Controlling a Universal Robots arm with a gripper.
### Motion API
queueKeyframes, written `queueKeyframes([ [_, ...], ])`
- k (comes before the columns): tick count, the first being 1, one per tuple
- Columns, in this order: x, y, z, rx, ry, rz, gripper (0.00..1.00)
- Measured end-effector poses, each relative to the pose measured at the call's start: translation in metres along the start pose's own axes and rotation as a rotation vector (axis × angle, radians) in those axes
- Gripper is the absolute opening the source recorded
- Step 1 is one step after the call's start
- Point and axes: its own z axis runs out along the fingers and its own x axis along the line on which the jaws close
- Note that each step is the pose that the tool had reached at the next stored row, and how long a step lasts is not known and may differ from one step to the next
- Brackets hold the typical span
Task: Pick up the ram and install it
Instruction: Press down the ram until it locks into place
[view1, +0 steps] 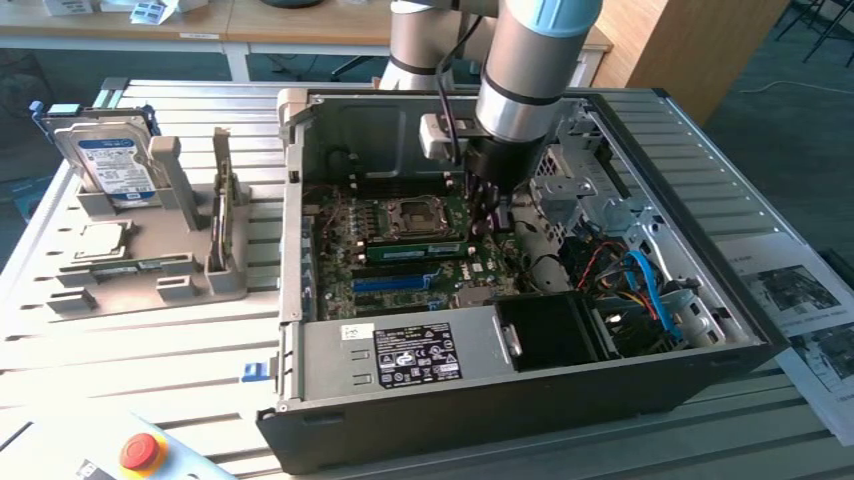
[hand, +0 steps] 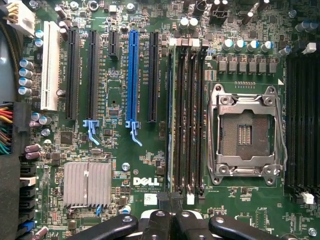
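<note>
Ram (view1: 414, 251) is seen lying along the bank of memory slots beside the processor socket (view1: 407, 215). It appears to occupy the slot farthest from that socket and to run parallel to the socket's edge. In the wrist view it is seen edge-on as a pale strip (hand: 173, 115). A second, similar stick (view1: 222, 195) is held upright in a grey fixture (view1: 200, 270) outside the case, well apart from the socket.

The gripper (hand: 170, 217) is positioned over one end of the slot bank beside the socket. Its fingers are pressed together and nothing is seen pinched between them.

The step in hand is judged to be seating, not pick-up, since the stick is already aligned with a slot. Whether it is fully home cannot be told, as the end latches are not clearly resolved. Straight downward pressure, applied evenly along the stick's top edge, is judged to be required. Sideways load toward the socket is to be avoided.
</note>
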Motion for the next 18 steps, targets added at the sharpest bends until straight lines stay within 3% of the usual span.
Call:
queueKeyframes([
  [18, -0.0019, 0.0, 0.0029, 0.0, 0.0001, 0.0, 0.11],
])
